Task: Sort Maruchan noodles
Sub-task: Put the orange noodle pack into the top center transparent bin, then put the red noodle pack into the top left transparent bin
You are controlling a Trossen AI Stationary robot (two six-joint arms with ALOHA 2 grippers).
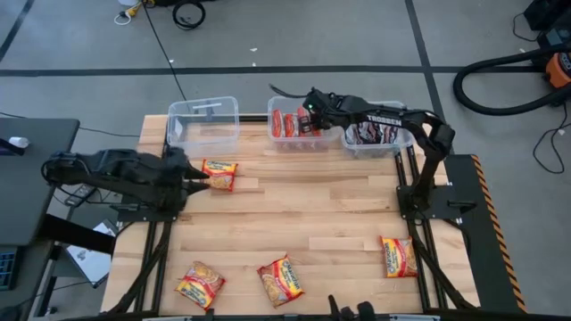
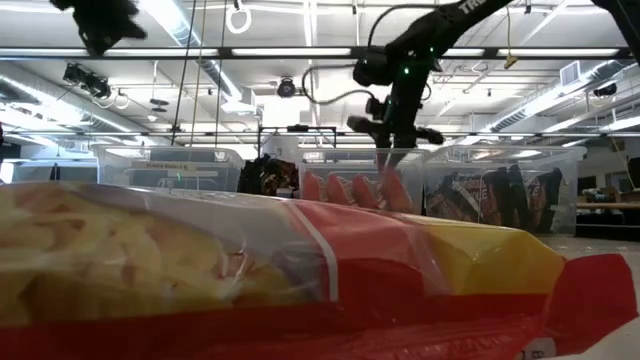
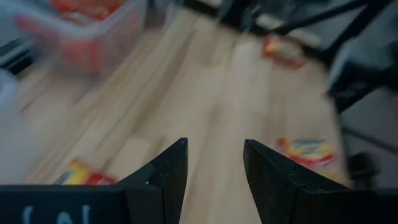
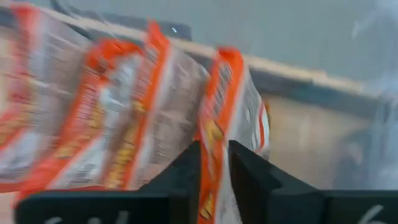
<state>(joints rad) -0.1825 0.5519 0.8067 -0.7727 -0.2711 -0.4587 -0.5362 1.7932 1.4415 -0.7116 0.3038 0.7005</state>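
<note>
Right gripper (image 4: 214, 171): fingers pinch a red packet (image 4: 231, 118) (upright in the middle bin (image 1: 284, 143)).
Left gripper (image 3: 214, 168): fingers apart, empty, high above the table.

The table (image 1: 312, 209) is pale wood in narrow planks, smooth with a light sheen. At its far edge stand three clear plastic bins (image 1: 203, 122), thin-walled and glossy. The Maruchan noodles (image 1: 219, 173) are wrapped in crinkly plastic film that shines; on the table the packets are orange-yellow, while those in the middle bin (image 1: 294, 123) are red-and-silver. The right gripper (image 4: 214, 171) has matt black fingers, as does the left gripper (image 3: 214, 171). Beyond the table, the floor (image 1: 294, 36) is dull grey and smooth.
</note>
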